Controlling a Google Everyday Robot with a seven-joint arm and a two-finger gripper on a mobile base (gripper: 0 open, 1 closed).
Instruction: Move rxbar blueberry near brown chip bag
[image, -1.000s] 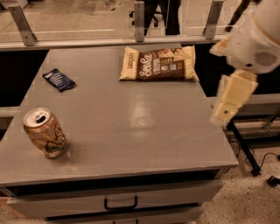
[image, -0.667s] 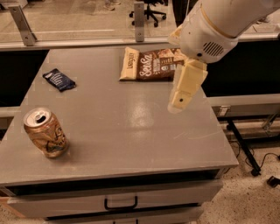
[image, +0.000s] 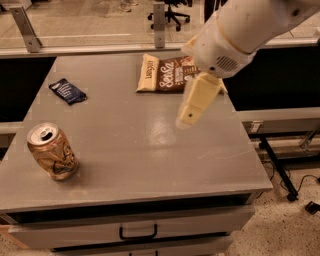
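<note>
The rxbar blueberry, a small flat navy wrapper with white lettering, lies at the far left of the grey table. The brown chip bag, brown with white script and cream ends, lies flat at the far middle; its right end is hidden behind my arm. My gripper hangs from the white arm over the table's right middle, just in front of the chip bag and far to the right of the rxbar. It holds nothing that I can see.
A tan-gold soda can stands tilted near the front left corner. A drawer with a black handle sits under the table's front edge. A glass partition runs behind the table. Cables lie on the floor at the right.
My arm and gripper have swung left, from beyond the table's right edge to over its right middle in front of the chip bag. The objects have not moved.
</note>
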